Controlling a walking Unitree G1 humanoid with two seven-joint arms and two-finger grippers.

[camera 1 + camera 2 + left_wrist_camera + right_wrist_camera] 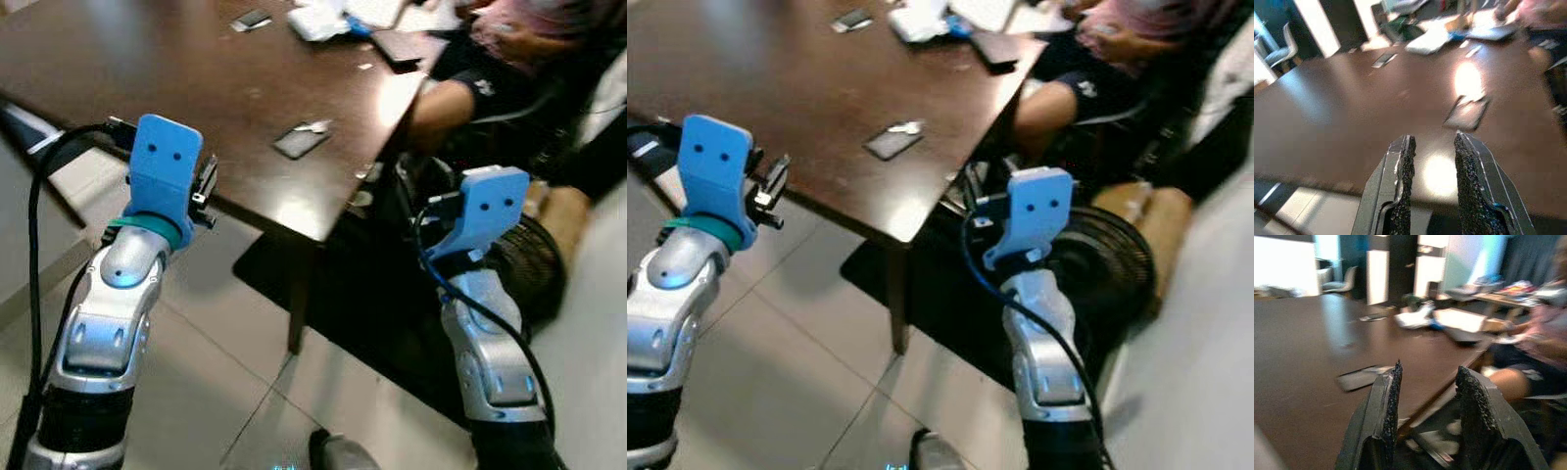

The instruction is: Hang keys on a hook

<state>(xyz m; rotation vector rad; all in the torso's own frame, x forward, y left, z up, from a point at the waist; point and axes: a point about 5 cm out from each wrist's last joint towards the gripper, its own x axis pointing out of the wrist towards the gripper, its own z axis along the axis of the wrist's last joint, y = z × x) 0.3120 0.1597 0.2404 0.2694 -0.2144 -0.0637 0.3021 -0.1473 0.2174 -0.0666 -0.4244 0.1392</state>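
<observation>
Both grippers sit closest to the camera, raised in front of the table edge. Left gripper (pixel 1432 188): two black rough-padded fingers (pixel 1400 191) spread apart, nothing between them, aimed over the dark brown glossy wooden table (pixel 176 88). Right gripper (pixel 1425 416): fingers likewise parted and empty, off the table's corner, pointing across the top toward a seated person (pixel 509 39) on the far side.

Just beyond the left gripper, near the table's near edge, lies a flat dark rectangular card-like item (pixel 302 141) with a small pale piece at one end; whether this is the key set I cannot tell, too blurred. Further back: a second small dark flat item (pixel 253 19), white crumpled cloth or paper (pixel 315 22), a dark tablet-like slab (pixel 402 44). Black round floor fan (pixel 1107 264) sits beside the right arm on the pale tiled floor (pixel 196 372).

No keys or hook identifiable yet. Judgement: keys would be light, rigid metal, slippery and loose on a ring, prone to swinging; best pinched at the ring or a flat fob so the ring loop hangs free for the hook. Flat on a slick tabletop, they may skate away under closing fingers.
</observation>
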